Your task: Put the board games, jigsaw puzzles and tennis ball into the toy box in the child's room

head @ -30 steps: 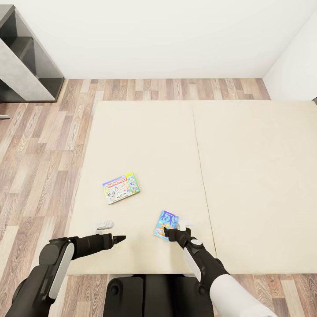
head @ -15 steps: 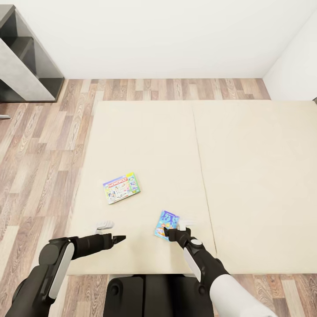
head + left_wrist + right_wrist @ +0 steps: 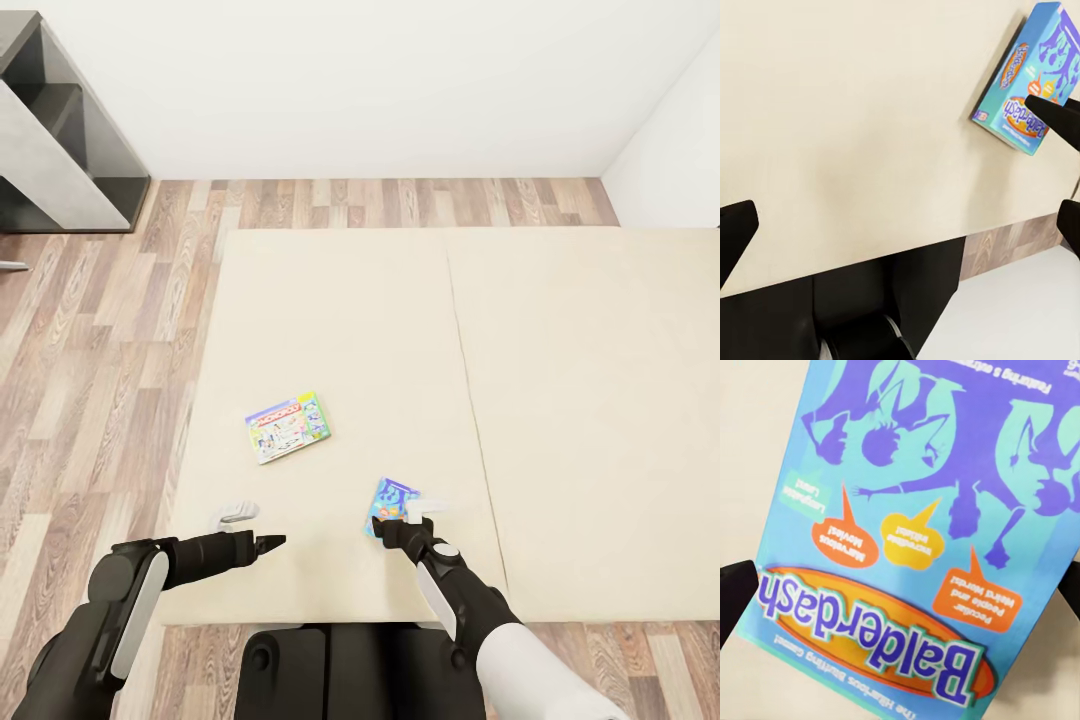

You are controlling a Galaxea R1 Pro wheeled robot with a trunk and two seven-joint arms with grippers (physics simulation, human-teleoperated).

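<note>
Two board games lie flat on the cream bed (image 3: 350, 320). The pale one with a red logo (image 3: 288, 427) rests left of centre. The blue one with cartoon art (image 3: 397, 500) lies near the bed's front edge. My right gripper (image 3: 386, 527) hovers open at this blue box's near end. In the right wrist view the blue game (image 3: 907, 510) spans the space between the two fingertips (image 3: 735, 592) of the right gripper (image 3: 900, 596). My left gripper (image 3: 270, 542) is open over bare mattress, well left of the blue game (image 3: 1027, 82). Nothing is between its spread fingers (image 3: 735, 229).
A dark grey shelf unit (image 3: 60, 130) stands at the back left on the wood-plank floor (image 3: 90, 330). White walls (image 3: 380, 80) close the room behind and to the right of the bed. My black base (image 3: 330, 670) is against the bed's front edge.
The whole picture has slid slightly to the right, so the camera moved. Both arms hold the same pose. The blue game now sits a little further right of my right gripper.
</note>
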